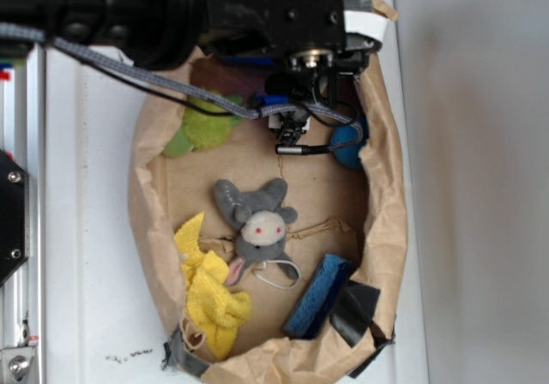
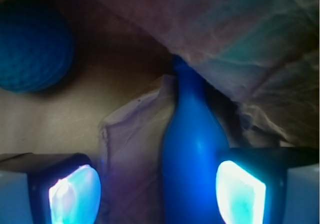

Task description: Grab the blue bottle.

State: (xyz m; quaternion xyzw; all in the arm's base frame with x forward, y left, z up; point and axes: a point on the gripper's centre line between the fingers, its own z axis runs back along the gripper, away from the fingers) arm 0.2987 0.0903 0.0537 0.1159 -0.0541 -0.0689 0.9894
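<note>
Two fingers point(image 2: 75, 196) of the gripper point(image 2: 157, 196) occupy the bottom edge of the wrist view, spread apart, pads glowing pale cyan. Between them, closer to the right-side finger, lies the blue bottle point(image 2: 192, 154); whether either pad touches it cannot be determined. The bottle body sits between the fingers and its narrow neck points away from the camera, ending under crumpled brown paper point(image 2: 240, 39). A teal-blue ball point(image 2: 32, 46) rests farther off at upper left, well apart from the bottle.

In the exterior view, the black arm point(image 1: 257, 11) reaches over the upper end of a brown paper-lined basket point(image 1: 146, 221). Within the basket lie a green plush point(image 1: 202, 127), a grey plush mouse point(image 1: 257, 221), a yellow cloth point(image 1: 210, 294) and a blue sponge point(image 1: 316, 297).
</note>
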